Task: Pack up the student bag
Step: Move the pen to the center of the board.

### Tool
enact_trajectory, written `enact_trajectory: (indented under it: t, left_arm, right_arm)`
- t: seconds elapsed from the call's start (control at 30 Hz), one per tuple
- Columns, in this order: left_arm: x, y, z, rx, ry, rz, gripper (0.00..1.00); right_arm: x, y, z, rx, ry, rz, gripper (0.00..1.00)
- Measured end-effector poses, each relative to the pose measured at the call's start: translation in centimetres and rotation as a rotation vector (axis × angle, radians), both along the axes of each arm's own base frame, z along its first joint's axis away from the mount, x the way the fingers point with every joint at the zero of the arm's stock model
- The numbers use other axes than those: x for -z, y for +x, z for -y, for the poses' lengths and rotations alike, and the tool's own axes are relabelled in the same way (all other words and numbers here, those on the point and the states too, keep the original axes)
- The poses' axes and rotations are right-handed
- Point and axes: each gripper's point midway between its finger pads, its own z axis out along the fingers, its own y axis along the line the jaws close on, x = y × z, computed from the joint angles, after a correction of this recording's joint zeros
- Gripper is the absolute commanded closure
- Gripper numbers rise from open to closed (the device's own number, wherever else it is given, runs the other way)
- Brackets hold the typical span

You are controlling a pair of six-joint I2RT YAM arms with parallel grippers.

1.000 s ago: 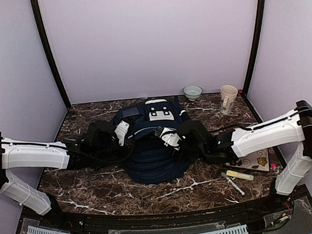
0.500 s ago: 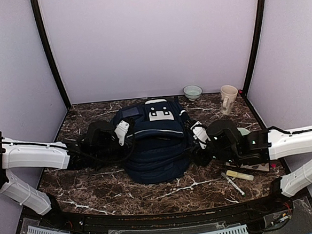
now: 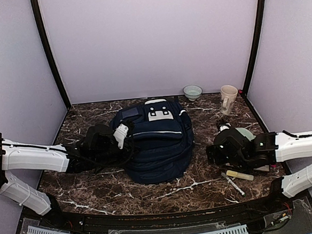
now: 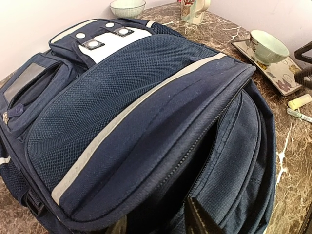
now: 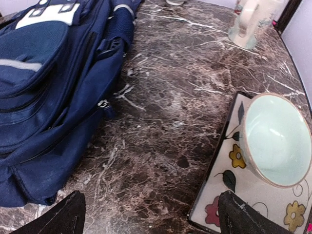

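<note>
The student bag (image 3: 158, 143) is a navy backpack with a white stripe and lies flat mid-table. Its main zip mouth (image 4: 229, 126) gapes open toward the left wrist camera. My left gripper (image 3: 126, 136) sits at the bag's left side. Its fingers stand apart at the zip opening (image 4: 158, 224), with the flap's edge just above them and nothing pinched. My right gripper (image 3: 224, 138) hangs right of the bag, clear of it. It is open wide over bare marble (image 5: 151, 219) between the bag (image 5: 44, 87) and a floral tray.
A pale green bowl (image 5: 275, 139) sits on the floral tray (image 5: 229, 180) at the right. Near the tray lie a yellow highlighter (image 3: 239, 175) and a pen (image 3: 233, 184). A mug (image 3: 228, 98) and a small bowl (image 3: 192, 91) stand at the back.
My right arm has pulled off the bag's front and swung right to the tray, its jaws spreading wide. My left gripper, shut on the bag's edge before, has opened.
</note>
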Motion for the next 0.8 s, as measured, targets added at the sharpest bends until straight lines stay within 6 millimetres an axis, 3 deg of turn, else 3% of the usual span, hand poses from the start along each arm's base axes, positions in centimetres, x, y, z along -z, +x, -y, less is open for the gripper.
enact_trajectory:
  t: [0.17, 0.33, 0.53, 0.8]
  left_arm:
    - [-0.2, 0.0, 0.0, 0.000, -0.011, 0.008, 0.55]
    - [-0.3, 0.1, 0.1, 0.000, -0.018, 0.014, 0.55]
    - [-0.4, 0.1, 0.1, 0.000, -0.021, 0.017, 0.55]
    - [-0.5, 0.1, 0.2, 0.004, -0.027, 0.018, 0.55]
  right_arm:
    - [-0.3, 0.4, 4.2, 0.222, 0.100, -0.028, 0.06]
    - [0.6, -0.2, 8.4, 0.449, 0.149, -0.100, 0.05]
    - [1.6, -1.7, 10.2, 0.587, 0.194, -0.172, 0.06]
    - [3.6, -3.8, 9.7, 0.589, 0.245, -0.312, 0.05]
